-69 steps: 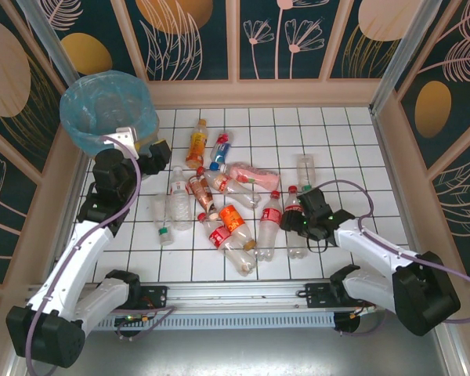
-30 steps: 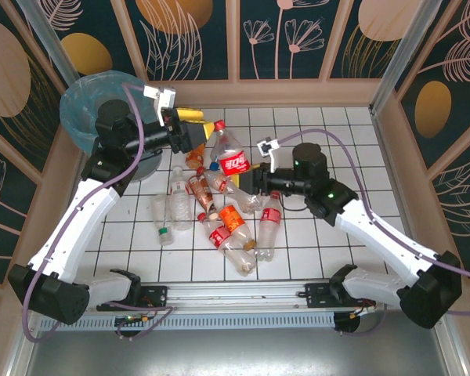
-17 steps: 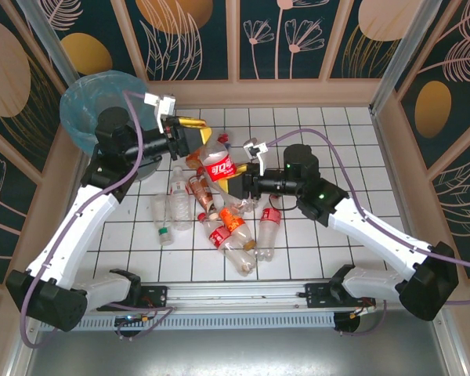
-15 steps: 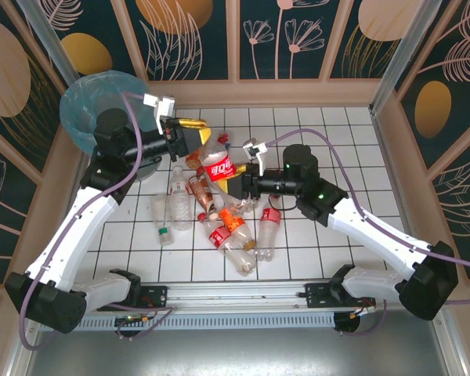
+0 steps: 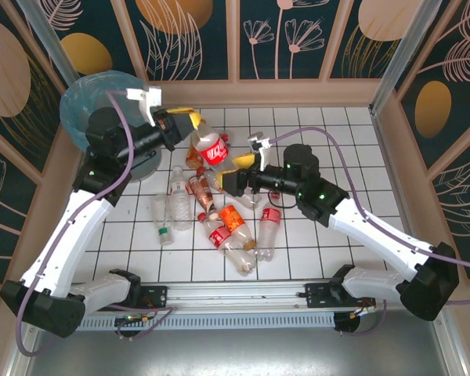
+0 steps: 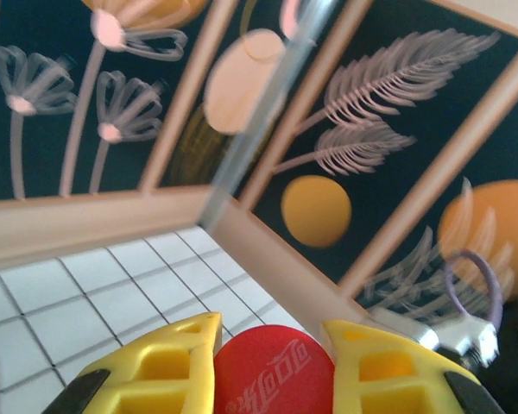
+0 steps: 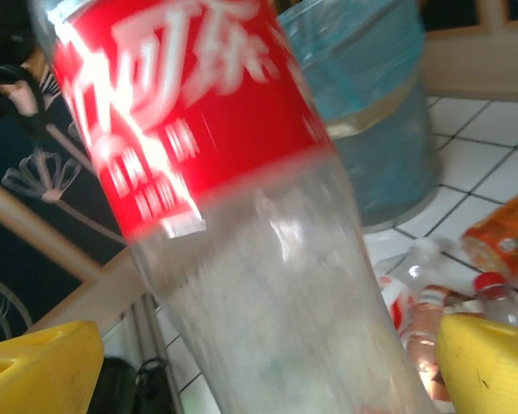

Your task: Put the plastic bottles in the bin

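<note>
Top external view has the red-labelled bottle [image 5: 211, 149] up off the table [image 5: 337, 157], with the left gripper [image 5: 191, 124] clenched on its upper end and the right gripper [image 5: 235, 171] just beyond its lower end. From the left wrist I can see both yellow fingers [image 6: 155, 366] pressed against the red cap, so that grip looks sound. From the right wrist the bottle stands between that gripper's fingers, but they are spread wide and not pressing it, so the right one has let go. The bottle's long axis runs on a slant, from the left gripper down towards the right one. The bin [image 5: 72, 102] sits in the far left corner, behind the left arm's wrist and on the opposite side of it from the bottle. The left arm is plainly the nearer, so I'd judge the carry to be a swing back to the left. Half a second ago the right gripper was closed on the bottle's lower end and both arms shared it. Since then its jaws have sprung apart and the left arm has drawn the bottle a little towards the back wall. The other bottles [image 5: 233, 223] lie heaped on the tiles, not yet binned
</note>
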You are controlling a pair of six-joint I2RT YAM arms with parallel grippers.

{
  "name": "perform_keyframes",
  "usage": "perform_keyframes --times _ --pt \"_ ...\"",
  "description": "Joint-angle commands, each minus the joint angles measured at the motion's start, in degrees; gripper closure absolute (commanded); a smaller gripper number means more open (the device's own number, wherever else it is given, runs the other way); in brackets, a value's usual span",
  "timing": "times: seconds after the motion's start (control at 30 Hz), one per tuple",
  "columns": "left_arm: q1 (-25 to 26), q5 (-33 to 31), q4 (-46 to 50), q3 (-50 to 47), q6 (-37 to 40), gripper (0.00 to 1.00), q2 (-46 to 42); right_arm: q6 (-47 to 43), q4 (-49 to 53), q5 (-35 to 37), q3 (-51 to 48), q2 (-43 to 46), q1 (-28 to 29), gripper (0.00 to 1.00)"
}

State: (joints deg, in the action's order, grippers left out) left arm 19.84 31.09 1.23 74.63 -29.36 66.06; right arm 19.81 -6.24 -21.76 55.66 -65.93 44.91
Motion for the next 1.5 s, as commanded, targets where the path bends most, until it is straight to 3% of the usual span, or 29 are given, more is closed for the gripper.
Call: perform_keyframes --times 0.0,0.33,0.5,0.67,0.97,1.1,1.23,1.47 --pt "-0.21 -12.15 2.85 8.71 3.07 1.0 0.91 -0.61 0.56 10.84 2.0 4.47 0.27 0.01" --pt "-0.3 -41.4 12.82 35.12 13.95 1.0 8.2 1.65 0.45 24.0 -1.09 11.33 0.19 0.01" --pt "-0.31 -48.62 16.2 45.0 18.7 1.0 13.18 7.18 -1.01 22.9 -2.78 10.47 0.26 0.01" --pt "-0.59 -60.49 18.84 49.21 26.9 1.0 19.36 13.09 -4.35 15.74 -3.75 6.06 2.04 0.01" --pt "-10.81 -55.52 20.82 48.86 23.45 1.0 24.54 8.87 -3.54 16.05 2.55 -3.65 10.0 0.01" --pt "-12.6 -54.13 20.6 47.58 23.22 1.0 27.19 8.66 -2.95 15.57 4.61 -5.55 10.38 0.01" --pt "-13.24 -56.81 20.23 45.94 23.7 1.0 29.61 8.49 -3.55 16.96 3.83 -4.69 10.87 0.01" --pt "-14.64 -54.28 17.66 40.84 22.55 1.0 30.56 8.58 -3.35 19.69 1.66 -2.73 10.82 0.01"
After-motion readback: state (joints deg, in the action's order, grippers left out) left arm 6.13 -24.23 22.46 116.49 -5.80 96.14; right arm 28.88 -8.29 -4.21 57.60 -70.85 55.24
